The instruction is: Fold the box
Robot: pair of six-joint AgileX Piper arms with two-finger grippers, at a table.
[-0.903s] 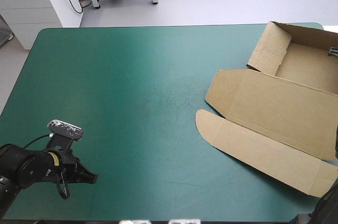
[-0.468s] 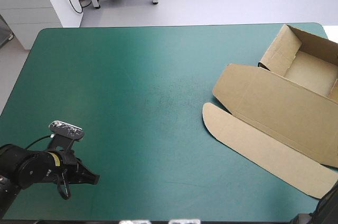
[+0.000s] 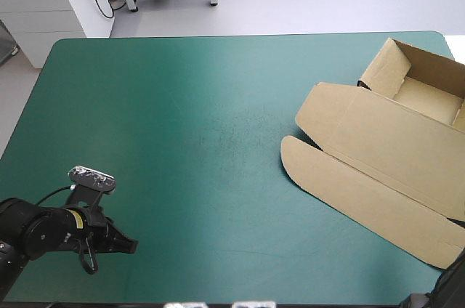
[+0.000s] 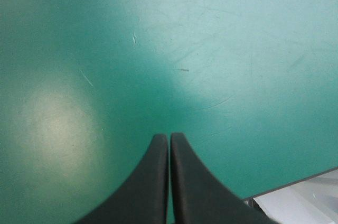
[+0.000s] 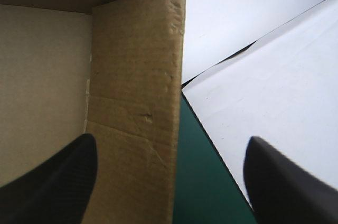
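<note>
Left gripper [image 3: 122,244]: low over the near left corner of the table, arm in from the left, pointing nearly straight down at the table. In its own wrist view [image 4: 169,137]: clenched, the two black fingers pressed together into one pointed arch, nothing between them. Just beneath and ahead, only bare teal-green cover [image 4: 211,49]; table's edge close beside the gripper.

Right gripper [image 5: 171,145]: not made out in the high view, only a dark part of the arm at the near right corner. In its own wrist view: released, black fingers [image 5: 58,182] wide apart, one over the inside of the box [image 5: 132,76], the other out beyond the wall. Raised wall ahead in the gap between them; touching or not, cannot tell.

Box [image 3: 378,155]: at the right side of the table, well apart from the left gripper, running out past the right edge of the view. Open tray toward the far right corner, walls raised; lid flat on the cover [image 3: 182,126], ending in a long flap with a rounded end toward the table's middle.

Materials: brown board matt, creased along the fold lines, wall edge rough and dented at its corner. Cover smooth, finely scratched, with a soft pale sheen. Fingers smooth, curved like fins.
</note>
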